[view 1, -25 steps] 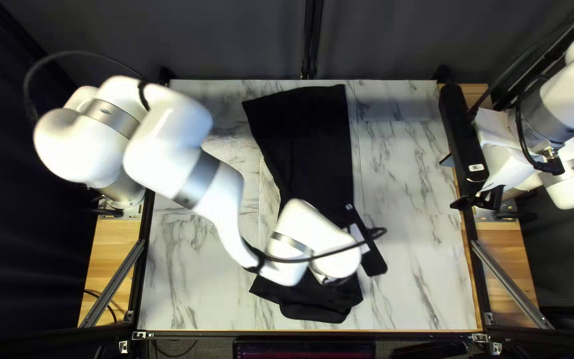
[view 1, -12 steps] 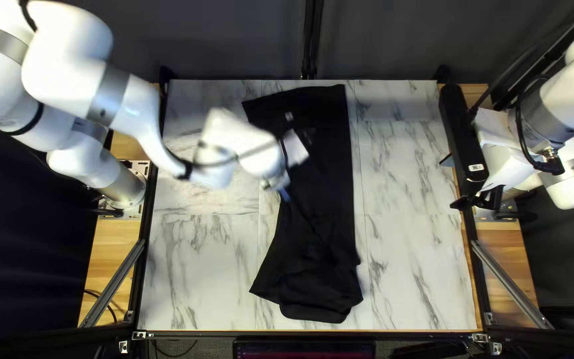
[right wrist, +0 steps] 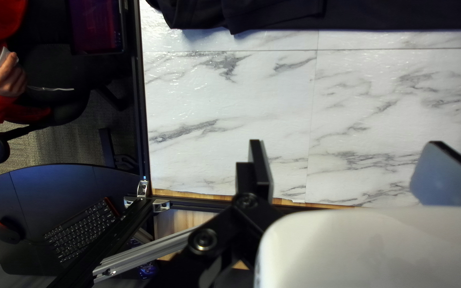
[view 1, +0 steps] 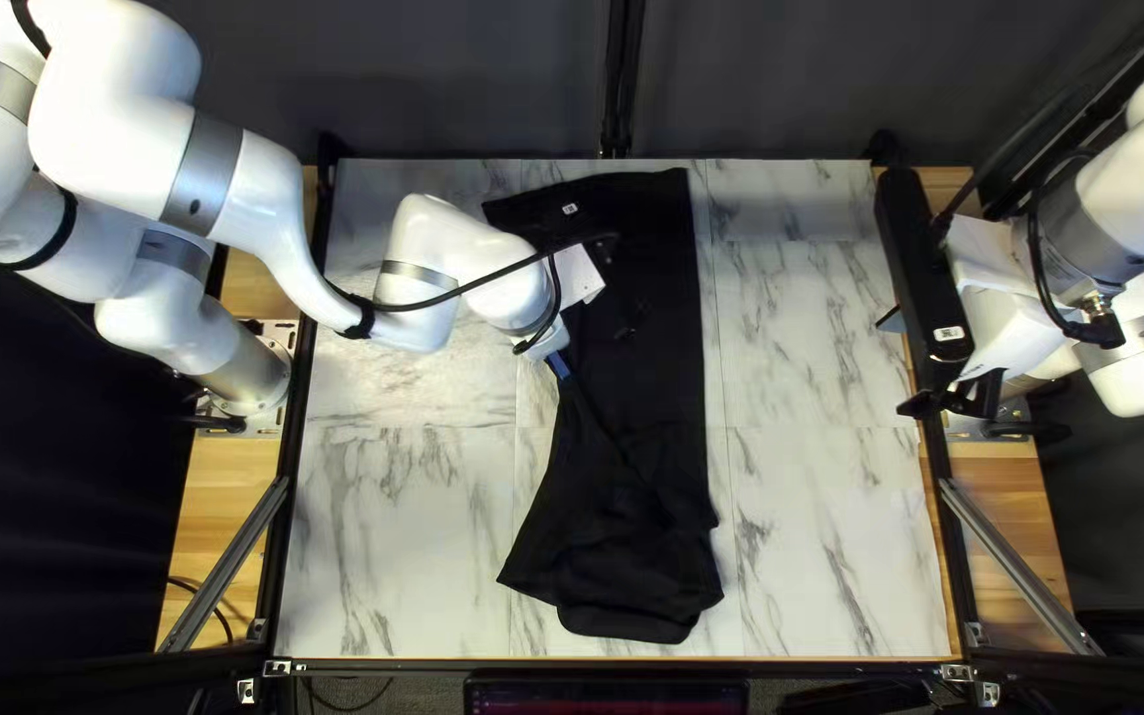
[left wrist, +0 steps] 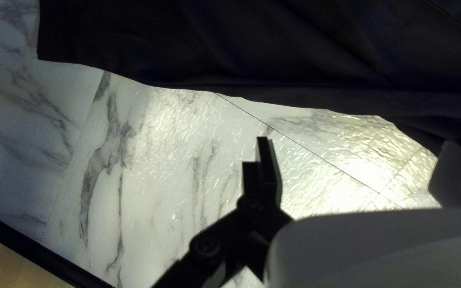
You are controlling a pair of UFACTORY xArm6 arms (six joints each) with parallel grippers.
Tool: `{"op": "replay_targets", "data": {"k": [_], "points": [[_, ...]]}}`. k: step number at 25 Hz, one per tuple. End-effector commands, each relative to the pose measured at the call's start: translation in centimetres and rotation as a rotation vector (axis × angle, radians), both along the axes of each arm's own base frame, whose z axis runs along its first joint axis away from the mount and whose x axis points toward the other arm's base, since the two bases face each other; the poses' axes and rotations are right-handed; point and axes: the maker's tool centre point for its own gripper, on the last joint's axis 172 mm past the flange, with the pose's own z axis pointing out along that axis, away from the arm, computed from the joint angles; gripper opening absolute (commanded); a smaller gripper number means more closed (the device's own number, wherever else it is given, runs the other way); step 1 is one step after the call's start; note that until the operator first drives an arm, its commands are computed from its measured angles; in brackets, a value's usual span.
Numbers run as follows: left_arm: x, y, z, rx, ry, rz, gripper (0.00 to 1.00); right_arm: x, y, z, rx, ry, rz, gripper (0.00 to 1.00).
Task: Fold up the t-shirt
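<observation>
The black t-shirt (view 1: 638,397) lies lengthwise on the table in a long strip, with bunched layers at its near end. My left gripper (view 1: 579,276) is over its upper part, dark parts blending into the cloth. In the left wrist view the left gripper (left wrist: 361,168) stands open with bare marble between its fingers; the shirt (left wrist: 252,48) spreads ahead, one edge close to a fingertip. My right gripper (view 1: 956,397) hangs at the table's right edge. The right wrist view shows the right gripper (right wrist: 356,170) open and holding nothing, the shirt (right wrist: 273,13) well ahead of it.
Marble tabletop (view 1: 824,530) shows on both sides of the shirt. Metal frame rails (view 1: 1016,563) flank the table. Beyond the near edge, the right wrist view shows a person's hand (right wrist: 4,74), a keyboard (right wrist: 84,229) and a mouse (right wrist: 5,232).
My left arm has swung from the shirt's near end toward its far end and back to the left, uncovering the near part. The shirt looks unmoved, and the right arm has stayed put.
</observation>
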Motion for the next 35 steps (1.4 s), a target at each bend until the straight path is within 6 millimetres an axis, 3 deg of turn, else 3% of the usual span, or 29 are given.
{"op": "replay_targets", "data": {"k": [1, 4, 15, 21, 24, 26, 35], "points": [[-2.1, 6.5, -2.7, -0.058, 0.059, -0.106, 1.00, 0.0, 0.0, 0.0, 0.000, 0.000, 0.000, 1.00], [-4.5, 7.9, -3.3, -0.082, 0.092, -0.197, 1.00, 0.0, 0.0, 0.0, 0.000, 0.000, 0.000, 1.00], [-4.5, 7.7, -3.6, -0.090, 0.081, -0.212, 1.00, 0.0, 0.0, 0.0, 0.000, 0.000, 0.000, 1.00], [-7.3, 10.0, -4.3, -0.118, 0.025, -0.617, 1.00, 0.0, 0.0, 0.0, 0.000, 0.000, 0.000, 1.00], [-8.9, 8.3, -6.1, -0.103, 0.159, -0.957, 1.00, 0.0, 0.0, 0.0, 0.000, 0.000, 0.000, 1.00], [-9.8, 8.3, -6.6, -0.088, 0.242, -1.079, 1.00, 0.0, 0.0, 0.0, 0.000, 0.000, 0.000, 1.00], [-9.8, 8.3, -6.6, -0.088, 0.242, -1.079, 1.00, 0.0, 0.0, 0.0, 0.000, 0.000, 0.000, 1.00]]}}
